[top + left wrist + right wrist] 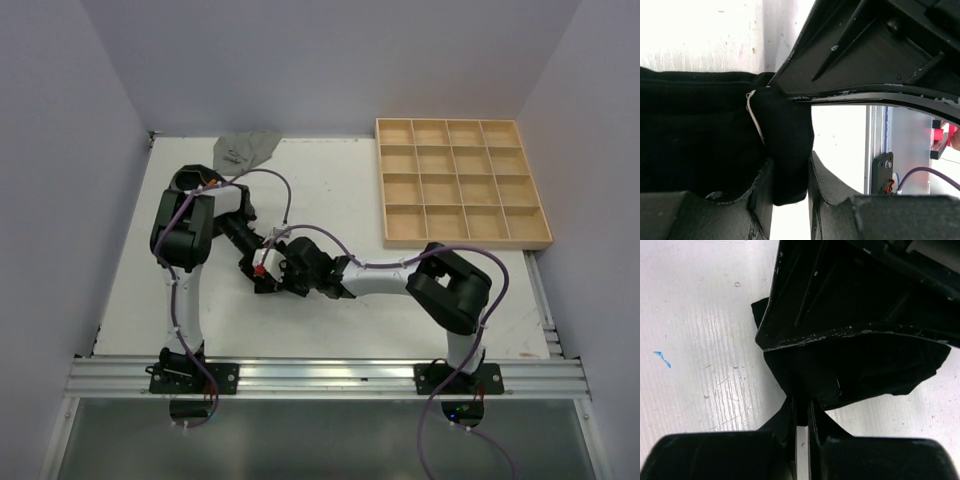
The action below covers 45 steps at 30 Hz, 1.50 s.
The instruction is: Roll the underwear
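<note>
Found left claw (pixel 790 170) clenched on a fold of black briefs (pixel 700 135) at the middle of the desk (pixel 330 190). Found right claw (pixel 801 407) pinched tight on a thin edge of the same cloth. Noted grey briefs (pixel 245 150) crumpled at far edge, well apart.

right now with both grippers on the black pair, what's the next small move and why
Probably lift the pinched edge a little and turn it over onto the rest of the cloth to start the roll. The left gripper is clamped on a fold of the black underwear, the right gripper looks closed on its edge, and the rest lies unrolled on the table.
</note>
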Tool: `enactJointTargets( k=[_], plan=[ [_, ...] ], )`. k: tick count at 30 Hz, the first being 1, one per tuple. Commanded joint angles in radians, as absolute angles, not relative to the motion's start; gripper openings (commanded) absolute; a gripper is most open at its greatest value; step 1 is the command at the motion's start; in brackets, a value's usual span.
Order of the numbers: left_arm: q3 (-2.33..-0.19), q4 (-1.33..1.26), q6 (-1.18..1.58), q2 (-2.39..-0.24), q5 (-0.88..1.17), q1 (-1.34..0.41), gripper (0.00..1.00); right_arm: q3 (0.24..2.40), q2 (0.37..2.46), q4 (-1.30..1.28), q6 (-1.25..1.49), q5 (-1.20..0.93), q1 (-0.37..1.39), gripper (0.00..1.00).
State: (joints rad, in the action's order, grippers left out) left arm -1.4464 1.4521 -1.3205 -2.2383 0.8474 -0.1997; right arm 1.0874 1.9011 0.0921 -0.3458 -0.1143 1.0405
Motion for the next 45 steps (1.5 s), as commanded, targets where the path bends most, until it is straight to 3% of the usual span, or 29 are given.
enactJointTargets(
  k=[1, 6, 11, 19, 26, 34, 41, 44, 45],
  plan=[
    [-1.442, 1.286, -1.359, -2.238, 0.791, -0.187, 0.23, 1.108, 1.941, 0.104, -0.318, -0.215, 1.052, 0.0],
    [-1.42, 1.249, -1.373, -2.082, 0.87, -0.106, 0.24, 1.08, 1.934, 0.091, -0.218, -0.327, 1.011, 0.0],
    [-1.332, 1.217, -1.427, -1.887, 0.995, 0.0, 0.42, 1.103, 1.98, 0.074, -0.101, -0.495, 0.936, 0.0],
    [-0.976, 0.856, -1.331, -1.403, 0.93, 0.054, 0.47, 1.23, 2.111, 0.003, 0.1, -0.693, 0.85, 0.0],
    [-0.66, 0.626, -1.437, -1.091, 0.825, 0.023, 0.57, 1.357, 2.227, -0.089, 0.17, -0.765, 0.845, 0.0],
    [-0.519, 0.5, -1.554, -1.068, 0.724, -0.092, 0.63, 1.422, 2.307, -0.126, 0.258, -0.831, 0.825, 0.0],
    [-0.469, 0.376, -1.586, -1.188, 0.611, -0.152, 0.64, 1.43, 2.353, -0.08, 0.345, -0.913, 0.802, 0.0],
    [-0.48, 0.385, -1.606, -1.25, 0.571, -0.152, 0.6, 1.419, 2.353, -0.048, 0.382, -0.946, 0.793, 0.0],
    [-0.483, 0.394, -1.614, -1.261, 0.555, -0.153, 0.53, 1.407, 2.347, -0.016, 0.412, -0.95, 0.789, 0.0]
  ],
)
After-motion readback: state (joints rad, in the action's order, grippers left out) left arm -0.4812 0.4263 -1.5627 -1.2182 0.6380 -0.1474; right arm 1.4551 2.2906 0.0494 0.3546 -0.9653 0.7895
